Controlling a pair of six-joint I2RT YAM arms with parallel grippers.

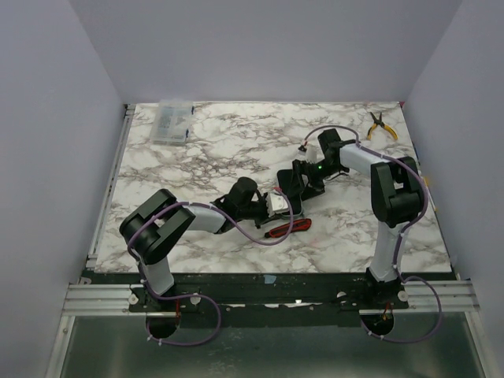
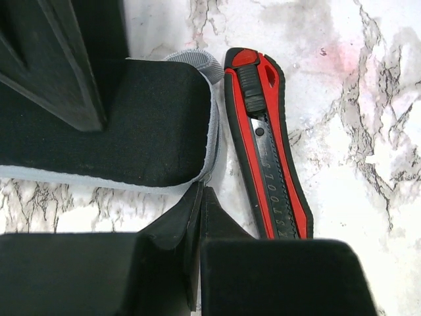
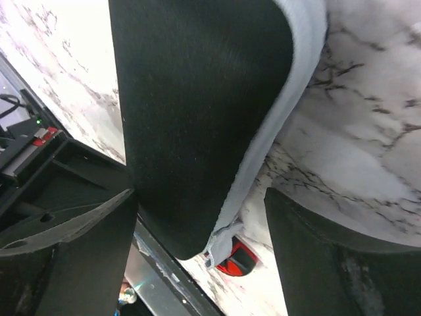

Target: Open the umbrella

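Note:
The umbrella is not in view. A black pouch with a grey fabric rim lies mid-table; it also shows in the left wrist view and the right wrist view. My left gripper is shut, its tips touching the pouch's grey edge; nothing shows between the fingers. My right gripper is open, with one finger on each side of the pouch's middle. A red-and-black utility knife lies right beside the pouch.
A clear plastic box stands at the back left. Yellow-handled pliers lie at the back right. Plain walls enclose the marble table on three sides. The knife's red end shows past the pouch.

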